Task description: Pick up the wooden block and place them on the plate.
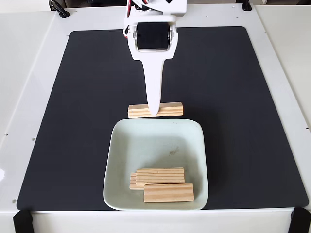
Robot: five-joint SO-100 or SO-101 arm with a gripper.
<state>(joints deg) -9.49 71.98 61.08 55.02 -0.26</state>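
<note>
black mat (73,121) on a white table (24,73). your gripper (154,112) holds the wooden block (167,109) off the table just above the plate (121,141); can't tell if jaws are apart. three blocks (168,192) lie in the plate.

The arm (154,29) is glossy white plastic with a black rectangular motor block set in its wrist. A long tapering white finger (154,87) ends pointed; reddish wires, probably cables, show at the far left.

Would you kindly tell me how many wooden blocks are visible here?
4. One light-tan rectangular wooden block is held in the gripper above the black mat behind the pale squarish plate; three sit inside: front, middle, and one partly hidden underneath.
</note>
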